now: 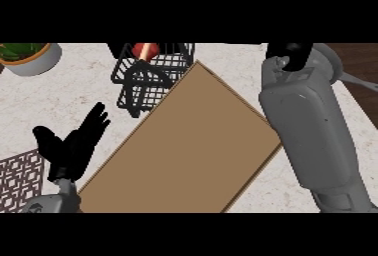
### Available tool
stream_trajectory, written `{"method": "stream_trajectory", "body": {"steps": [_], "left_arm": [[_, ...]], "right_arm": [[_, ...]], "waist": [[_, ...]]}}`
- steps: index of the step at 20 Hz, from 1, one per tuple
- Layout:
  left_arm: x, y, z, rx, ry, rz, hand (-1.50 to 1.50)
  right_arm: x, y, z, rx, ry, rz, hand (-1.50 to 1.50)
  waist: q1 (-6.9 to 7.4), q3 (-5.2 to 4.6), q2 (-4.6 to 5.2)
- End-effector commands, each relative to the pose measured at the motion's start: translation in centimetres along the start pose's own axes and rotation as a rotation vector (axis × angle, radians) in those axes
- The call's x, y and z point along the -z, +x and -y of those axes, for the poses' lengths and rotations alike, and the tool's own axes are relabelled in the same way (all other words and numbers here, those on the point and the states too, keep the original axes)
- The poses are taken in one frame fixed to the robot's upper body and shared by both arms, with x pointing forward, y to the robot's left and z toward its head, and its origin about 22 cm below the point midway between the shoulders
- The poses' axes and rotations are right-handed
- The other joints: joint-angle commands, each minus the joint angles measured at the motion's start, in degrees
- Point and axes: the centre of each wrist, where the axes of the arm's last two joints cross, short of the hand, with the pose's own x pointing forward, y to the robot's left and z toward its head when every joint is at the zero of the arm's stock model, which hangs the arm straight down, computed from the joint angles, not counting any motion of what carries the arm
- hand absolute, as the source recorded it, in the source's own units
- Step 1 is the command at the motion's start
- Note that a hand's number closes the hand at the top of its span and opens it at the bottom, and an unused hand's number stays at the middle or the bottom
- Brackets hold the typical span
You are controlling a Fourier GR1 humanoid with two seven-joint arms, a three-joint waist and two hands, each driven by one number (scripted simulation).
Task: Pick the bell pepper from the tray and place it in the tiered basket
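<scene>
Red bell pepper (145,50) sits in the black wire tiered basket (150,84); left hand (74,146) open, right hand (289,54) unclear.

Kitchen, prob. in a home: pale speckled stone counter (44,110) w/ black wire tiered basket (144,85) holding a red bell pepper (145,50), flat brown tray (192,150) just beside it, potted plant (29,56) far left, patterned mat (18,180) at left edge, dark wood floor (362,65) at right.

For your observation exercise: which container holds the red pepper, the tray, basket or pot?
The black wire basket: the pepper shows inside its top, while the pot holds green leaves.
</scene>
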Motion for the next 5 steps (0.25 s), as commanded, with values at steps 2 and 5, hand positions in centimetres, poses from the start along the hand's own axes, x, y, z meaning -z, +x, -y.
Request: {"method": "stream_trajectory", "body": {"steps": [2, 5], "left_arm": [[-0.4, -0.2, -0.5, 0.001, 0.018, -0.015, 0.00], [-1.2, -1.2, -1.0, -0.010, 0.013, -0.007, 0.00]], "right_arm": [[-1.6, -1.2, 5.6, -0.035, 0.044, 0.010, -1.50], [-3.1, -1.7, 9.3, -0.026, 0.040, 0.028, -1.50]], "waist": [[-1.57, 0.02, -0.16], [-1.22, -0.04, 0.04]]}}
